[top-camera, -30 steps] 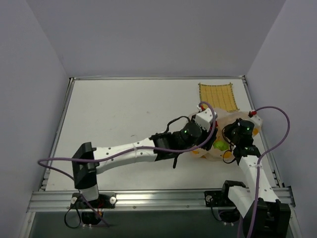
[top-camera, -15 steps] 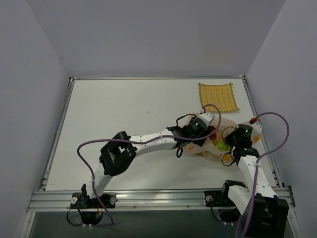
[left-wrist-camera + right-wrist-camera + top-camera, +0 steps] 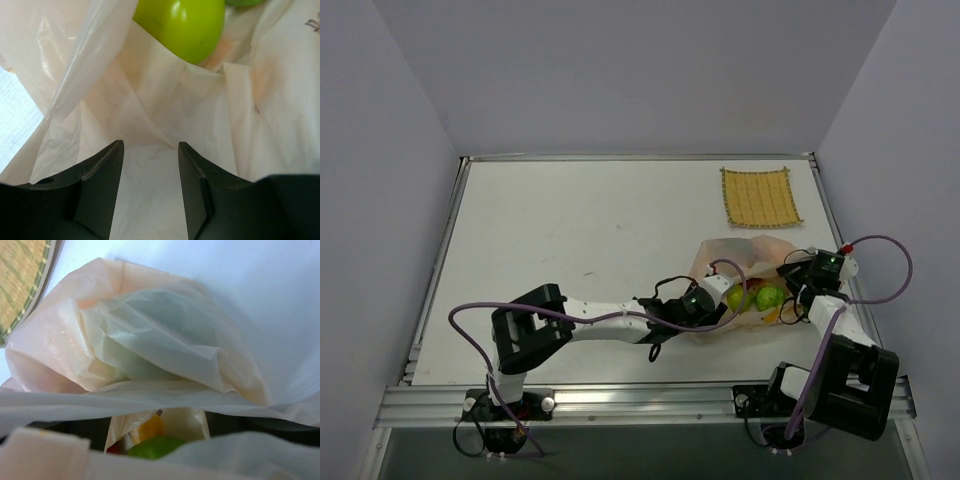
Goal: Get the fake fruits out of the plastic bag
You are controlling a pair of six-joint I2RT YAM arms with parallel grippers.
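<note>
The plastic bag (image 3: 735,255) lies crumpled at the right of the table, its mouth toward the near side. Two yellow-green fake fruits (image 3: 740,297) (image 3: 770,297) show in the mouth. My left gripper (image 3: 712,303) is at the bag's near-left edge. In the left wrist view it (image 3: 150,145) stands open over bag film, with a green fruit (image 3: 182,25) ahead. My right gripper (image 3: 798,288) is at the bag's right edge. In its wrist view bag folds (image 3: 150,345) drape over the wide-apart dark fingers (image 3: 245,422). Between them show a yellow-orange fruit (image 3: 150,427), a green one (image 3: 155,446) and a bit of red (image 3: 114,449).
A yellow woven mat (image 3: 760,197) lies flat behind the bag near the far right, and its corner shows in the right wrist view (image 3: 20,280). A raised rail (image 3: 825,200) borders the table's right side, close to the right arm.
My left gripper has drawn back from over the bag to its near-left edge. The right gripper has let go of the bag and moved lower. Two green fruits now show in the mouth.
</note>
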